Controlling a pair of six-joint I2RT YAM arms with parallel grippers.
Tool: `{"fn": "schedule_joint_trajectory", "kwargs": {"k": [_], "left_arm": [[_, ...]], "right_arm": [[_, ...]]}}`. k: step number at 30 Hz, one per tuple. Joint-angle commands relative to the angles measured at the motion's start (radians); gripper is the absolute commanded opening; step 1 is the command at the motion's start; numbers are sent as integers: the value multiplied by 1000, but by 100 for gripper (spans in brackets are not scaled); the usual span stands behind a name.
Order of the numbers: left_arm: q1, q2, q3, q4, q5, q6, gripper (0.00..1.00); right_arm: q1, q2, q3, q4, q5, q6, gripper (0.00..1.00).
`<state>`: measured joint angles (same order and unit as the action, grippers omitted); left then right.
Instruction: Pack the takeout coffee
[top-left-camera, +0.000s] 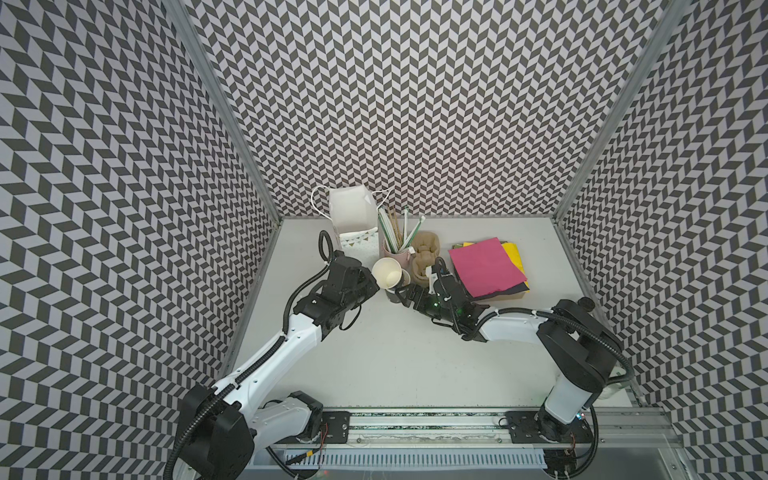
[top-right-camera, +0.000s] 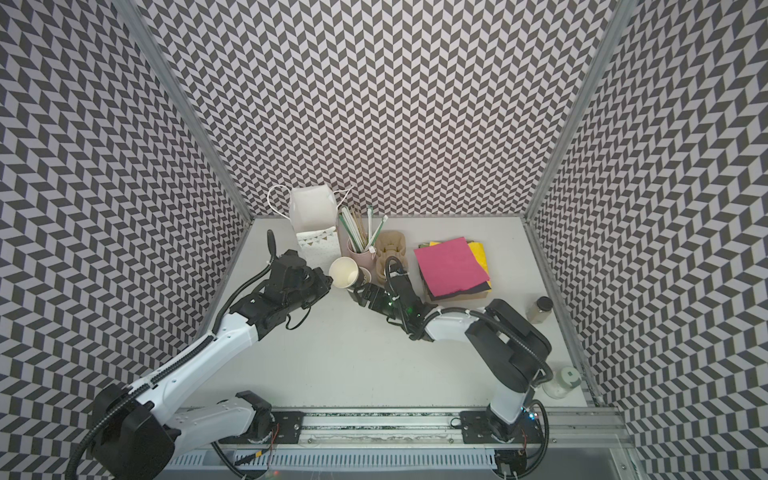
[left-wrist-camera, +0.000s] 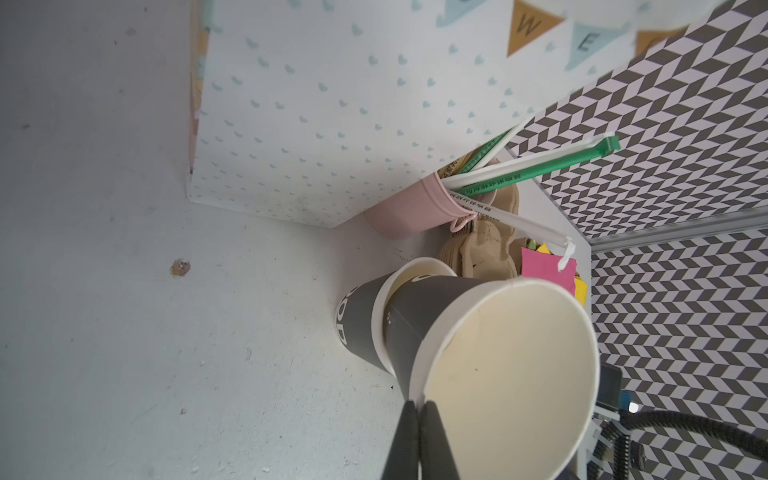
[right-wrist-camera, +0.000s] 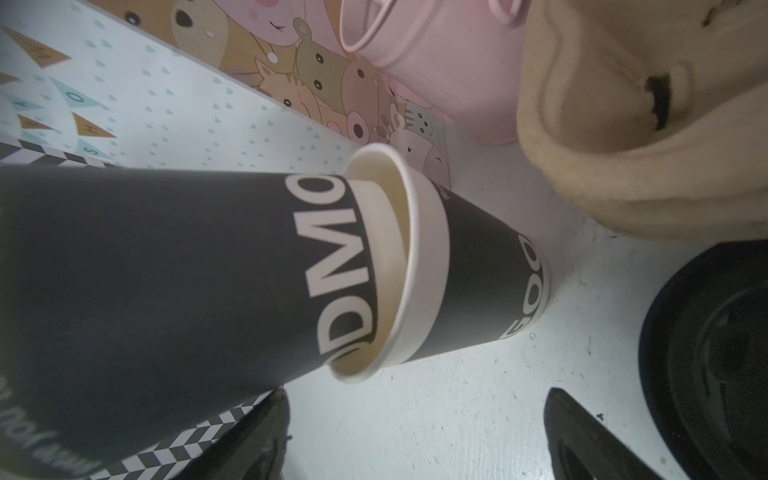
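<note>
Looks like the un-nesting step: the left gripper (left-wrist-camera: 419, 409) is pinched tight on the rim of the top cup (left-wrist-camera: 511, 374). That cup is tipped over with its base in the lower cup (right-wrist-camera: 486, 282), toward the back edge of the table (top-left-camera: 415, 353), just in front of the pink straw pot (top-left-camera: 392, 249). The right gripper (right-wrist-camera: 415, 392) is spread wide just short of the lower cup, so I'd guess it has to clamp that one while the left pulls. The top cup is dark grey paper with white lettering, cream inside, and no lid yet, though a black lid (right-wrist-camera: 706, 353) sits beside the right gripper.

Gift bag (top-left-camera: 351, 210), straws (top-left-camera: 392, 230), napkins (top-left-camera: 484, 266)
</note>
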<state>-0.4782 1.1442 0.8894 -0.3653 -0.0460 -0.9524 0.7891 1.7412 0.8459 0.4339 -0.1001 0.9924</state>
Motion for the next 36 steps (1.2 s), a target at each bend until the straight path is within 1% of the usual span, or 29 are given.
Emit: {"fn": "schedule_joint_trajectory", "kwargs": {"k": [1,7,12,16,19,23,27,30,32,36], "left_arm": [[-4,-43,75,-66,-109,69,0],[-14,-71,143,-144,-203,142,0],[-36,-119,148,-200,-248,174,0],[-87,-163,152,-254,-270,187,0],[-167,-192,154,-308,-309,170,0],[-287,-221,143,-380,-366,118,0],[-395,-256,108,-436,-404,53,0],[-464,-280,59,-445,-400,5,0],[-517,-287,21,-440,-394,-30,0],[-675,-287,-36,-460,-433,-150,0]], "right_arm": [[4,-40,44,9,11,-52,94],[2,-40,81,-20,0,-93,94],[1,-47,117,-55,-9,-131,94],[-4,-107,135,-99,5,-165,94],[-4,-182,163,-188,56,-216,94],[-4,-294,185,-292,122,-277,95],[-5,-434,138,-353,235,-319,97],[-9,-532,108,-415,309,-355,98],[-14,-578,95,-448,322,-374,98],[-17,-685,62,-531,351,-415,99]]}}
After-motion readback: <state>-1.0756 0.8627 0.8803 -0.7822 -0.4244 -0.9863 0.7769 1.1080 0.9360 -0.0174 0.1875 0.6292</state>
